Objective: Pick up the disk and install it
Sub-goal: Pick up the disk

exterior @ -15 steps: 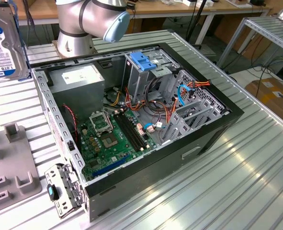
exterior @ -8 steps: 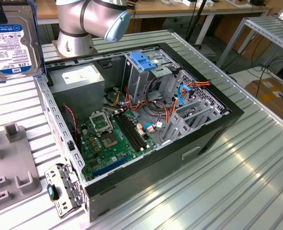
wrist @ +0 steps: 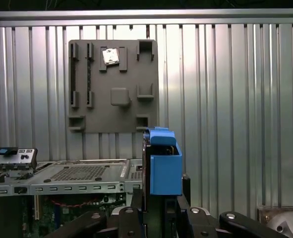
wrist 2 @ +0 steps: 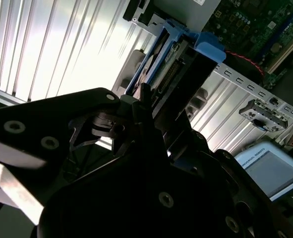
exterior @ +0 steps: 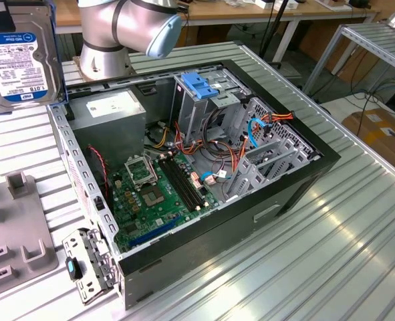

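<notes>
Since the pincer (wrist: 158,208) is clenched on the disk (wrist: 163,163), a flat silver-grey hard drive framed by light-blue plastic carrier rails, we judge the pick-up done. The disk stands edge-on out of the pincer's grip, clear of the open black metal computer case (exterior: 284,194) that lies beyond the pincer's tips, so installing is not yet done, as far as we can tell. In the exterior view the disk's white-and-blue label (exterior: 10,50) faces us. It carries print, as does the white sticker (exterior: 113,102) on the large grey power-supply box (exterior: 110,120).
</notes>
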{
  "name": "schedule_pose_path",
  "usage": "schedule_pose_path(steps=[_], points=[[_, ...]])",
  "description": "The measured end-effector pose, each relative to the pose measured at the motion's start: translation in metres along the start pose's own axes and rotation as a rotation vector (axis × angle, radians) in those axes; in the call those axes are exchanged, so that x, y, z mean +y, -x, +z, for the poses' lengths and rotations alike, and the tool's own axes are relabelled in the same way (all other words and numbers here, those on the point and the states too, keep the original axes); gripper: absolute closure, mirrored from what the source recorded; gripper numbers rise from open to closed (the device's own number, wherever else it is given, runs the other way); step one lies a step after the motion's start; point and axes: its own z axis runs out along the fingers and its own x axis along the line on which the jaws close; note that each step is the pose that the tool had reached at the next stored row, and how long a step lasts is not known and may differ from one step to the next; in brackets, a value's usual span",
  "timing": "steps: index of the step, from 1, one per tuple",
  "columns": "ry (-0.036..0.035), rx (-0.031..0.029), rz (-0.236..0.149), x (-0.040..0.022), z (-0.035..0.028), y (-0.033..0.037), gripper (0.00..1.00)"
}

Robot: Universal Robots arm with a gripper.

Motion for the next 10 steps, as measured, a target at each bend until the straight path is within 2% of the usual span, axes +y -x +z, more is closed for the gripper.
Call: schedule_pose_path(steps=[2, 4, 5, 10], points=[[-0.0001, -0.0001, 0.0, -0.0111, 0.0, 0.0003, 0.65], [0.0, 0.0, 0.0, -0.0171, 0.0, 0.0005, 0.65], [0.0, 0.0, 0.0, -0.0237, 0.0, 0.0007, 0.65], [-0.0001, -0.0001, 0.0, -0.0432, 0.0, 0.0013, 0.65]])
